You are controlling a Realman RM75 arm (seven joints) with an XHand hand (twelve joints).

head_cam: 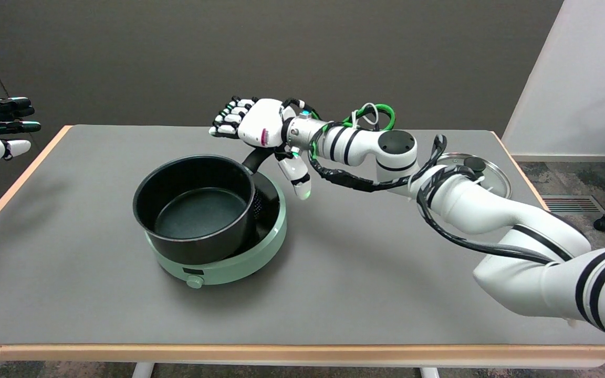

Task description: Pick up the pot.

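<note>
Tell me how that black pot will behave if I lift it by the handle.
The pot looks rigid metal, probably fairly heavy. Lifted by its side handle, near the right hand, it will likely tip rim-down. It already sits off-centre on the green burner, so it may slide.

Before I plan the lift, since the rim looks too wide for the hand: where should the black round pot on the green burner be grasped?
Grip the black pot by its black handle, which sticks out at the far right. Come from the right, above the handle, where the right hand hovers. The handle is narrow enough to wrap, unlike the wide rim.
</note>
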